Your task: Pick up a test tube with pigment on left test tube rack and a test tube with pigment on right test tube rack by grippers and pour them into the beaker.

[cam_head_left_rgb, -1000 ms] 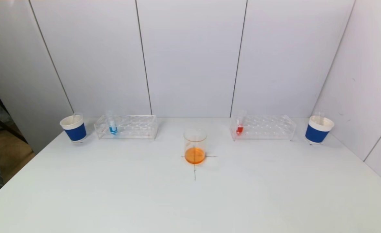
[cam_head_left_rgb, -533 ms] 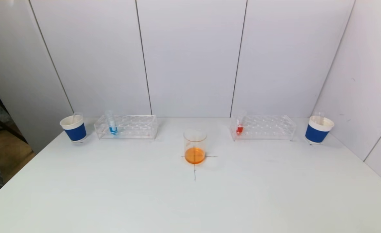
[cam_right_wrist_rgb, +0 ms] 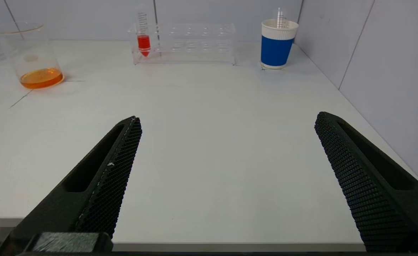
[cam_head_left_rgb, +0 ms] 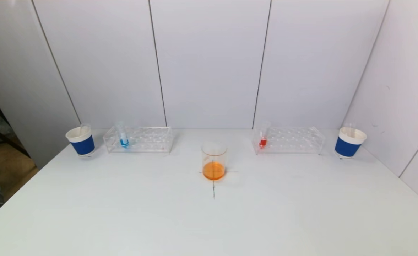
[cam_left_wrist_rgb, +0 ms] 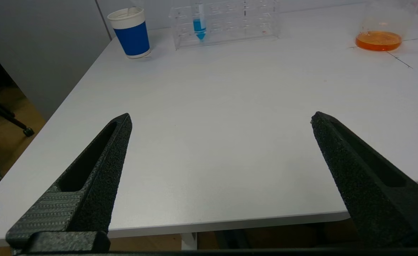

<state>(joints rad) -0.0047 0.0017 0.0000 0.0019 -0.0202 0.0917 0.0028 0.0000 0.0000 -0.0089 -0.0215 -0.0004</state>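
A white table (cam_head_left_rgb: 209, 220) carries everything. The beaker (cam_head_left_rgb: 214, 160) stands near the middle of it, on a drawn cross, with a shallow layer of orange liquid in its bottom. At the far left sits the left test tube rack (cam_head_left_rgb: 139, 139), clear plastic, with the blue test tube (cam_head_left_rgb: 123, 135) standing upright in a hole near its left end. At the far right sits the right test tube rack (cam_head_left_rgb: 288, 140), also clear, with the red test tube (cam_head_left_rgb: 263, 136) upright near its left end, the end closer to the beaker. Both tubes are well apart from the beaker.

A blue-and-white paper cup (cam_head_left_rgb: 81, 141) stands just left of the left rack, and a second paper cup (cam_head_left_rgb: 349, 143) stands just right of the right rack; each seems to hold a clear tube or stick, though it is too faint to be sure.

Neither arm shows in the head view. The left gripper (cam_left_wrist_rgb: 221, 119) hangs at the near edge of the table on the left side, its two fingers spread wide with nothing between them. The right gripper (cam_right_wrist_rgb: 228, 119) hangs at the near edge on the right side, fingers likewise spread wide and empty.
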